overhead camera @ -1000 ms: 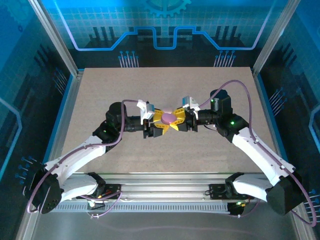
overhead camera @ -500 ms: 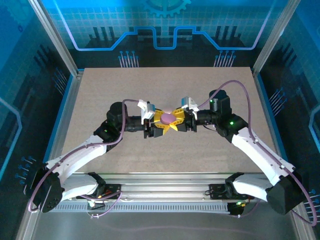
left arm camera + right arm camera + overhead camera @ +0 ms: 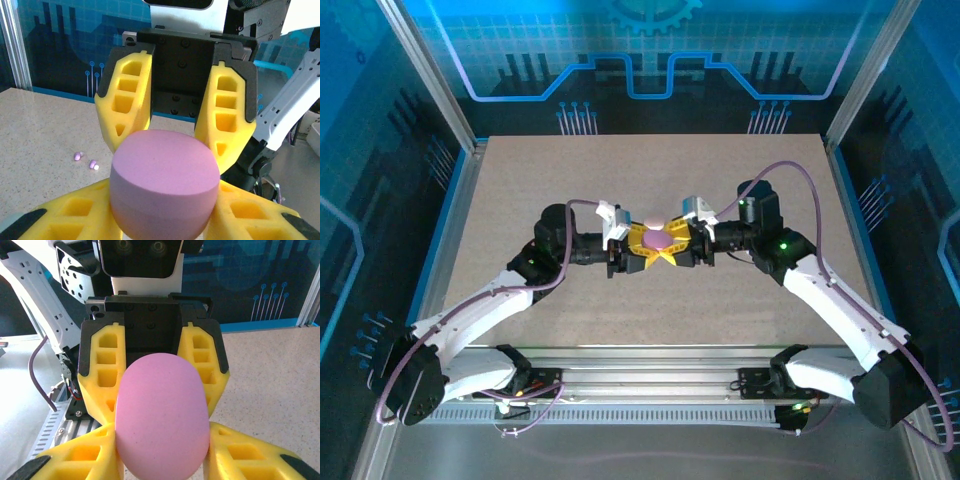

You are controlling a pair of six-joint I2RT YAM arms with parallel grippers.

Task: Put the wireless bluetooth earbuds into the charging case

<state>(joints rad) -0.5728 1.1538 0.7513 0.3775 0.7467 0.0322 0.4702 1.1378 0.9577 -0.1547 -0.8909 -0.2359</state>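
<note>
My left end effector [image 3: 165, 212] pinches one end of the pink charging case [image 3: 165, 170]. My right end effector [image 3: 162, 442] grips the other end, its yellow fingers pressed to the sides. Two tiny pinkish earbuds [image 3: 93, 164] lie close together on the desk [image 3: 40, 125], apart from the case.

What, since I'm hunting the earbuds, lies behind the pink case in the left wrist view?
Two tiny purplish earbuds lie on the table behind and left of the pink case. Yellow fingers of the right gripper stand directly behind it, hiding the table there.
</note>
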